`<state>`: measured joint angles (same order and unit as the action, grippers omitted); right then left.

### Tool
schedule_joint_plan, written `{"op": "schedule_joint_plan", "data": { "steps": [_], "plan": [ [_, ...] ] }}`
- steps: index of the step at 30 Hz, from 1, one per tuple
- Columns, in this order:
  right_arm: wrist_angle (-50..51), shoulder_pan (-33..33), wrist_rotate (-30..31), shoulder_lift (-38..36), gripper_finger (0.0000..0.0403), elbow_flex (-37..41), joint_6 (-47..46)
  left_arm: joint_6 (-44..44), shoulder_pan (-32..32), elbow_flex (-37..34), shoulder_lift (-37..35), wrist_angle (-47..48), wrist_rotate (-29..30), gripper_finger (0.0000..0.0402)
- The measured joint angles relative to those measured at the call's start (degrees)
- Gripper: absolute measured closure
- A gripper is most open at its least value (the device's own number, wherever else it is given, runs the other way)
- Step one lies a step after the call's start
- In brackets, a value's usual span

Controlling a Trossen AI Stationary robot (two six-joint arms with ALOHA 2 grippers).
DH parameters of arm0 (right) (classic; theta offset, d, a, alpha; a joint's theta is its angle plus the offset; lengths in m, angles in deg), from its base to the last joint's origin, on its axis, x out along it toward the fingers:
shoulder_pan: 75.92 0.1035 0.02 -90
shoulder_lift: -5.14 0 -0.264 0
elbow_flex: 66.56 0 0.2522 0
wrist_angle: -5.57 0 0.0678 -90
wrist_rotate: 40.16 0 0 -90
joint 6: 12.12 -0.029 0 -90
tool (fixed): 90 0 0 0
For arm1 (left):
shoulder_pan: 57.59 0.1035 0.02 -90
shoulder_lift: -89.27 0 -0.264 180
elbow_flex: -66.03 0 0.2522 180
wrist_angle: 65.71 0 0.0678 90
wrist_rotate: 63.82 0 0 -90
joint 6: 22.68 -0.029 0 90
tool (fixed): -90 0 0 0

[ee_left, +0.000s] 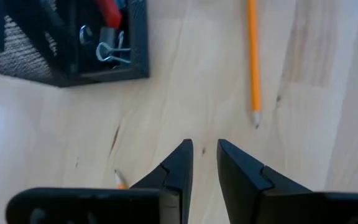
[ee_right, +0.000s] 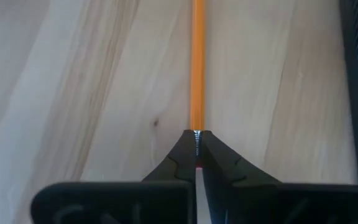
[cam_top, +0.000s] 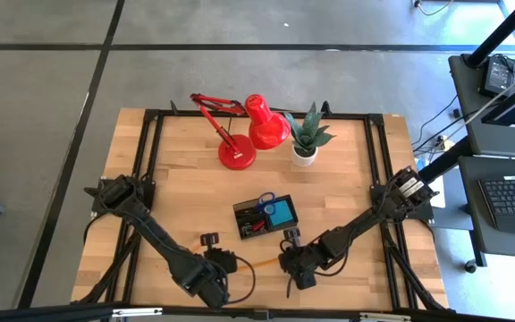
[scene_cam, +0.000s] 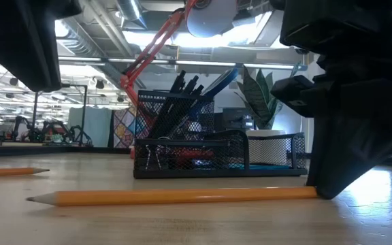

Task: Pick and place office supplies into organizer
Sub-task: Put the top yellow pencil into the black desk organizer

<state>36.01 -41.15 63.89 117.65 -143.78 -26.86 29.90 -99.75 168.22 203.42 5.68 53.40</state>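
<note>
An orange pencil (scene_cam: 182,197) lies on the wooden table in front of the black mesh organizer (cam_top: 266,216), its sharpened tip (scene_cam: 31,199) toward the table's left. My right gripper (ee_right: 197,142) is shut on its other end. My left gripper (ee_left: 204,150) hangs over bare wood a little short of the pencil's tip (ee_left: 257,121), fingers slightly apart with nothing between them. A second pencil (scene_cam: 12,172) lies farther left. The organizer (scene_cam: 216,153) holds pens, scissors, a blue pad and binder clips (ee_left: 107,50). My right gripper pinches the pencil's blunt end (ee_right: 197,132), at the metal band, between its two fingertips. The fingers slant down from the table's right and lie in line with the pencil. The pencil lies almost level along the table, its tip end on the wood.
A red desk lamp (cam_top: 247,128) and a potted green plant (cam_top: 308,139) stand at the table's far side, behind the organizer. Black frame rails (cam_top: 150,161) run along the left and right of the table top. Bare wood lies between the organizer and the near edge.
</note>
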Motion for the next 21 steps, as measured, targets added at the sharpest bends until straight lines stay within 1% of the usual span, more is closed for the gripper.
{"op": "schedule_joint_plan", "data": {
  "steps": [6,14,21],
  "plan": [
    [2.6,-1.3,-4.2,-0.1,0.0389,-0.2,0.0,1.3,-0.2,0.0,0.0,0.2,0.1,0.0338],
    [14.9,-1.7,-5.3,-0.2,0.0389,-3.2,1.1,1.3,0.0,0.0,0.0,0.5,0.1,0.0338],
    [19.0,-1.7,-7.5,-0.3,0.0389,-3.4,1.5,1.3,0.7,0.0,-0.1,0.5,0.1,0.0338]
  ]
}}
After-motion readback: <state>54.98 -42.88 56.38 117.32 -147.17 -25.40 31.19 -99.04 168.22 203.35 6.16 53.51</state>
